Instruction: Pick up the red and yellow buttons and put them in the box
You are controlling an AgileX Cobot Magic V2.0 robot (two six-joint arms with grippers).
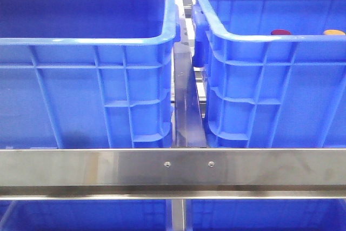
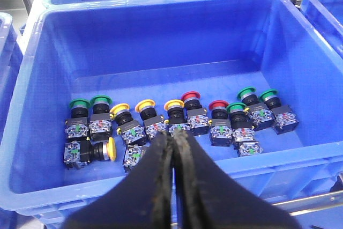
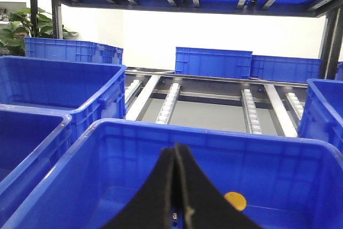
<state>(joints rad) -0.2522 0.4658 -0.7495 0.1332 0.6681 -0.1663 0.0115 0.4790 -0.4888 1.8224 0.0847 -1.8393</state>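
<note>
- Steel crossbar (image 1: 173,169), nearest the front camera, runs the full width with two screw heads in its middle; more blue plastic shows below it.
- Behind the bar stand two big blue crates side by side, a narrow metal-lined gap between them. On the left is the supply crate (image 1: 86,96), with smooth dark inner walls.
- On the right is the box (image 1: 270,96), ribbed outside, with a thick rolled rim and paler panelled inner walls.
- Roller rails (image 3: 209,103) of a shelf rack lie beyond the box in the right wrist view, with further blue crates behind and a potted plant (image 3: 13,28) at the far edge.
- Left hand (image 2: 174,148) hangs over the supply crate, its two dark fingers pressed together and nothing between them.
- Right hand (image 3: 176,186) hangs over the box, fingers likewise closed tip to tip and carrying nothing.
- A row of push-button units (image 2: 177,119) lies on the supply crate's floor: green, yellow and red caps on black bodies, most lying with caps toward the far wall, one yellow-capped unit turned sideways near one end.
- Inside the box, a red button (image 1: 280,32) peeks just over the near rim in the front view.
- A yellow button (image 3: 235,201) lies on the box floor just beside the right hand's fingers; from the front it shows as an orange sliver (image 1: 334,32), well apart from the red one.
</note>
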